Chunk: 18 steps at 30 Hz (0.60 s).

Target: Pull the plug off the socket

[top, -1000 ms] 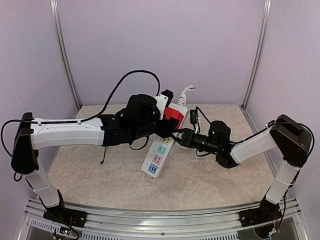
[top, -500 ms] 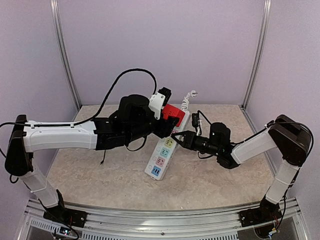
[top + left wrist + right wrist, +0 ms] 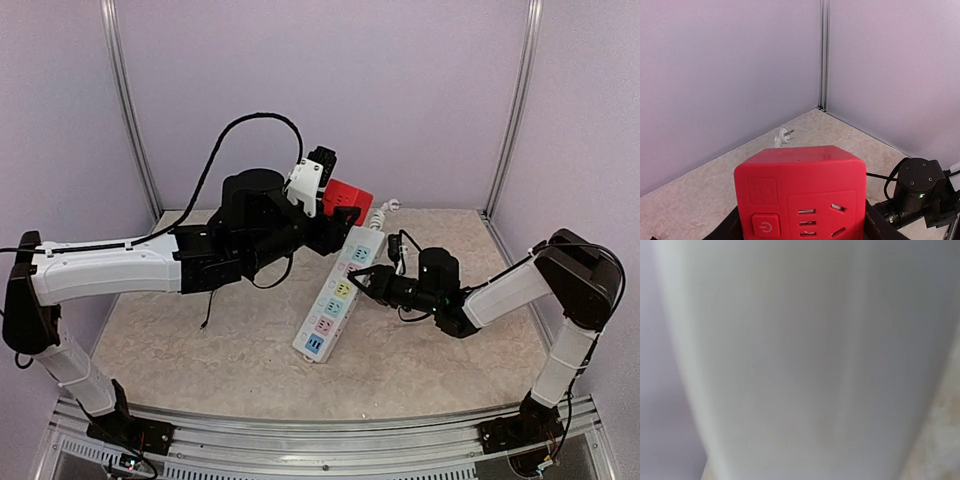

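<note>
socket: one; long white plastic strip with a single row of pastel faces, held slantwise above the marbled worktop.
plug: one; glossy red cube, held clear above the socket's far end.
left gripper: jaws clamped on the plug.
right gripper: at the socket's right edge; jaws clamped on it.
cord end: one; white and pronged, lying beyond the socket's far end.
</note>
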Motion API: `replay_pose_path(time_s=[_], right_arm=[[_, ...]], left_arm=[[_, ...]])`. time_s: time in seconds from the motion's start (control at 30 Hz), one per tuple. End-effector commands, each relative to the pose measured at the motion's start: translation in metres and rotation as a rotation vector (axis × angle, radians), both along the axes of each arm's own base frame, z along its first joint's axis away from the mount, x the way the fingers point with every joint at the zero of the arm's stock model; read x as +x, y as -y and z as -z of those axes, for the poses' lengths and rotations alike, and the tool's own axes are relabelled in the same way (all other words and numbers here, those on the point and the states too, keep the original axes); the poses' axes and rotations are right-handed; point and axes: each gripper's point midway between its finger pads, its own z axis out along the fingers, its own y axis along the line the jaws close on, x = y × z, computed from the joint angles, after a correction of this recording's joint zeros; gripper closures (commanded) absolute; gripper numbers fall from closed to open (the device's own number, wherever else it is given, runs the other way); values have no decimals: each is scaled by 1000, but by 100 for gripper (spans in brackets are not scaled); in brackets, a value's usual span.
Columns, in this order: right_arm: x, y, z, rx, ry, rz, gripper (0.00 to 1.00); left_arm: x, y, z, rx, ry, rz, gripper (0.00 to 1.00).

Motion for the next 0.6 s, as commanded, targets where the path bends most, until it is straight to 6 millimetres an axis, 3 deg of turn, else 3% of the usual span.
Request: replay_pose_path(time_s=[0.0, 0.23, 0.43, 0.57], right_arm=[[5, 15, 28, -115, -31, 22, 99], [19, 35, 54, -136, -105, 55, 91], [35, 66, 75, -133, -170, 95, 100], [55, 97, 76, -109, -188, 158, 100]], left_arm=[[1, -20, -27, -94, 4, -12, 96], [3, -30, -27, -110, -11, -22, 96], [5, -35, -23, -116, -31, -26, 96], [6, -36, -21, -118, -36, -25, 96]])
